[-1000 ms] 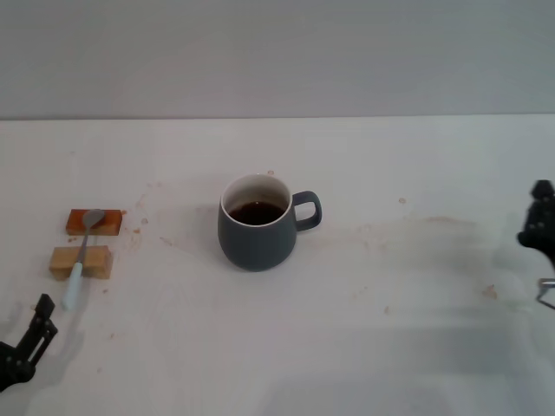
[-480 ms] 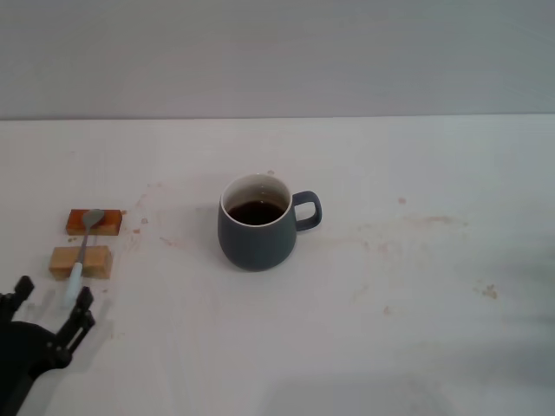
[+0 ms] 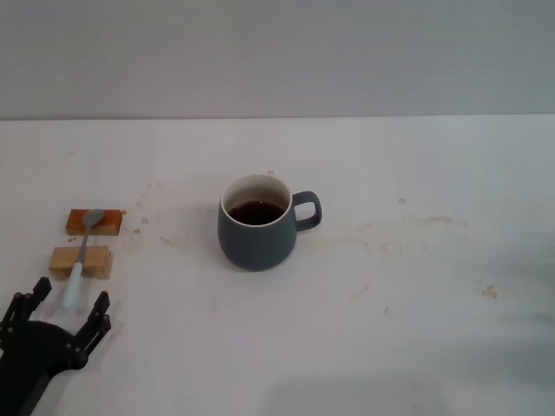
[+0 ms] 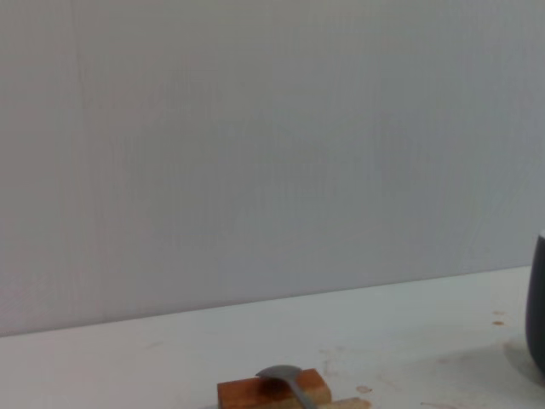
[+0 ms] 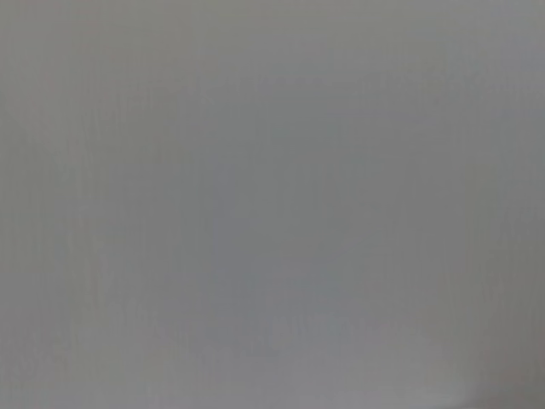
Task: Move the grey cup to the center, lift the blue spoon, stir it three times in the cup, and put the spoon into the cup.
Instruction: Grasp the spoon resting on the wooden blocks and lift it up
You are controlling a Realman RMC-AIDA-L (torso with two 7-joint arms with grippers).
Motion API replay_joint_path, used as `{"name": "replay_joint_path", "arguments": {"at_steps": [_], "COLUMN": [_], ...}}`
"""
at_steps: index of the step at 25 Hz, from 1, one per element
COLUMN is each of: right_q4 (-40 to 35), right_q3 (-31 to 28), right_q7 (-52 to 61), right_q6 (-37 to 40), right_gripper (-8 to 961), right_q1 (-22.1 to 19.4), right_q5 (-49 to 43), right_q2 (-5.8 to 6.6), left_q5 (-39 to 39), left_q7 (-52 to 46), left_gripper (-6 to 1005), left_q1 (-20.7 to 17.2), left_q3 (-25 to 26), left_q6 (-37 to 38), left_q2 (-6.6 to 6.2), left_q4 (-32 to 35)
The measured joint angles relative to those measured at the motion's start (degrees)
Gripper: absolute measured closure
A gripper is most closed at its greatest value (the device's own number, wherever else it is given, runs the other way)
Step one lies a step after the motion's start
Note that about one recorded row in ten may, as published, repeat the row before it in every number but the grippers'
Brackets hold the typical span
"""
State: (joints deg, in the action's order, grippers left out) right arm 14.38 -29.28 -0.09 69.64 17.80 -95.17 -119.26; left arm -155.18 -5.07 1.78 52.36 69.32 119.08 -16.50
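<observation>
The grey cup (image 3: 257,223) stands near the table's middle with dark liquid inside and its handle turned right; its edge shows in the left wrist view (image 4: 539,302). The blue spoon (image 3: 81,256) lies across two small wooden blocks at the left, bowl on the far orange block (image 3: 94,222), pale handle pointing toward me. Its metal bowl (image 4: 281,377) also appears in the left wrist view. My left gripper (image 3: 61,310) is open at the near left, its fingers on either side of the spoon's handle end, touching nothing. The right gripper is out of view.
A tan block (image 3: 81,261) lies under the spoon's neck. Brown stains and crumbs are scattered over the white table (image 3: 416,286). A plain grey wall rises behind the table. The right wrist view holds only a blank grey surface.
My left gripper has come down and rightward from the bottom left corner toward the spoon's handle. The right gripper, seen at the right edge a second ago, has left the view.
</observation>
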Motion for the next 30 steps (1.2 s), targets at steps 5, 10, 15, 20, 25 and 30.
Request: {"name": "replay_joint_path", "arguments": {"at_steps": [5, 10, 15, 20, 25, 30], "right_q4": [-0.09, -0.11, -0.14, -0.14, -0.14, -0.14], "right_q3": [0.01, 0.04, 0.11, 0.1, 0.07, 0.08], "right_q7": [0.0, 0.0, 0.0, 0.0, 0.0, 0.0], "right_q6": [0.07, 0.21, 0.3, 0.32, 0.33, 0.33], "right_gripper": [955, 955, 955, 955, 955, 955], "right_q1": [-0.26, -0.31, -0.25, -0.24, -0.28, -0.26], "right_q5": [0.0, 0.0, 0.0, -0.03, -0.13, -0.25], "right_q2": [0.0, 0.0, 0.0, 0.0, 0.0, 0.0], "left_q5": [0.83, 1.02, 1.06, 1.15, 2.28, 2.56], "left_q7": [0.03, 0.05, 0.06, 0.07, -0.03, -0.52], "left_gripper": [166, 166, 166, 198, 254, 319], "left_q1": [0.44, 1.03, 2.06, 2.23, 2.24, 2.28], "left_q3": [0.02, 0.02, 0.02, 0.1, 0.32, 0.38], "left_q6": [-0.58, -0.94, -3.01, -3.56, -3.67, -4.2], "left_q2": [0.0, -0.09, -0.03, 0.0, -0.02, -0.09], "left_q4": [-0.02, -0.03, -0.2, -0.48, -0.49, -0.49]}}
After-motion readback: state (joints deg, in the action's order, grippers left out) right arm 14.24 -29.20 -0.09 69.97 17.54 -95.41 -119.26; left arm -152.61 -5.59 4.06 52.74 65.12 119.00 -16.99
